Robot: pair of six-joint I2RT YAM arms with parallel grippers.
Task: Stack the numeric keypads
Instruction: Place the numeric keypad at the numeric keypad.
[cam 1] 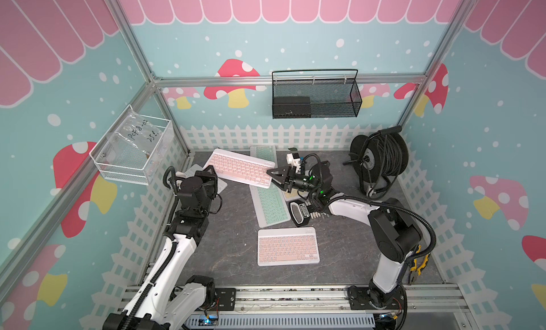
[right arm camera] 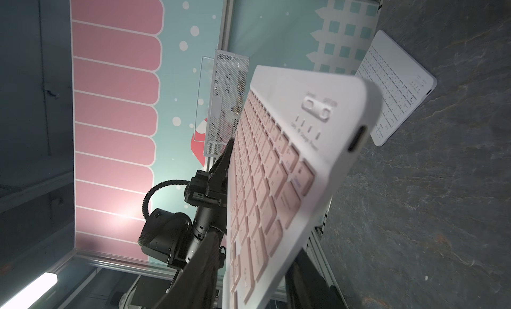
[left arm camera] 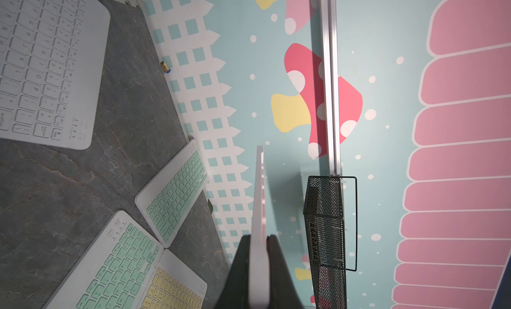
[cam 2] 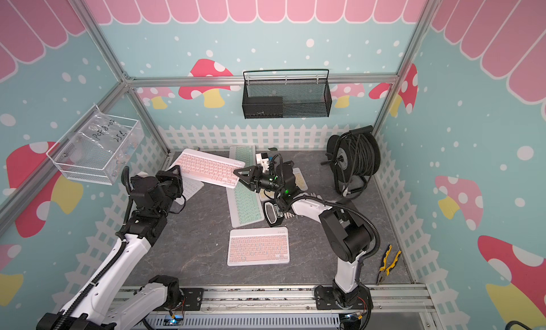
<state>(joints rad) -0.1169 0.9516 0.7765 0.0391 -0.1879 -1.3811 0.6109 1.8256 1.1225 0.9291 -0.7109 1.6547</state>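
Jaws of my left gripper are clenched on the left end of the pink keypad. It is lifted over the far table, keys up, with its long axis running left to right and its right end nearer. My right gripper straddles that end; I can't tell if it grips.

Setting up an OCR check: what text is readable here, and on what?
"PCF8-02", handwritten: bag in the white basket.
"25" plus one unclear mark: same bag.
"Charge", "Power": by the lights on the raised pink keypad; its switch lettering is blurred.
Key legends: partly readable on a white keypad, such as "K", "L", "O", "P"; on the others too small or blurred.
Label on the black holder: blurred.
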